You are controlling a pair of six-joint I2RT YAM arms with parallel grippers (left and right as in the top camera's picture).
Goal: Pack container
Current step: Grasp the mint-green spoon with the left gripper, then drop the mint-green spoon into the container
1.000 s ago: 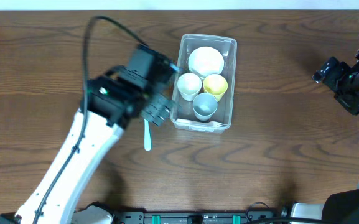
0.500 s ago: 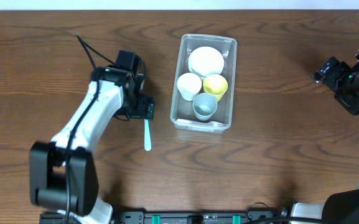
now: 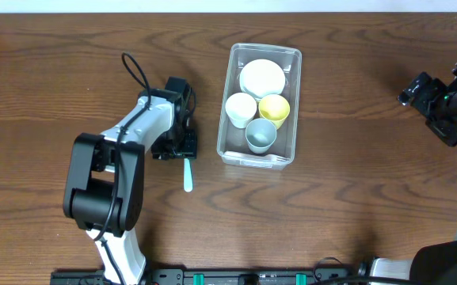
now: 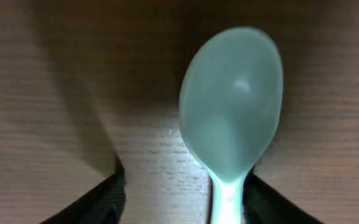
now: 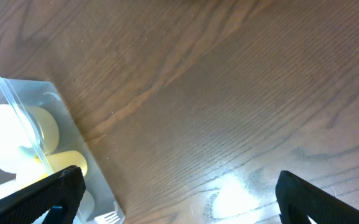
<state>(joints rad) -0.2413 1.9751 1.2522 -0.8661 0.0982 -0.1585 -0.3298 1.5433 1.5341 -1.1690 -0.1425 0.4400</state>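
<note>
The clear plastic container [image 3: 264,50] stands at the table's middle. It holds a white bowl [image 3: 262,77], a white cup [image 3: 241,107], a yellow cup [image 3: 274,109], a grey cup [image 3: 260,135] and a white fork [image 3: 269,159]. A pale teal spoon [image 3: 187,176] lies on the table left of it. My left gripper [image 3: 183,149] is down over the spoon's upper end. In the left wrist view the spoon [image 4: 232,118] lies between the open fingers [image 4: 182,205], its handle close to the right finger. My right gripper [image 3: 410,93] is open and empty at the far right.
The right wrist view shows bare wood between the open fingers [image 5: 179,199] and the container's corner [image 5: 15,102] with the fork [image 5: 107,218] at the left. The left arm's cable [image 3: 133,65] loops above the arm.
My left arm has swung in and dropped low, bringing the gripper down over the spoon's upper end. The spoon, container and right arm have not moved.
</note>
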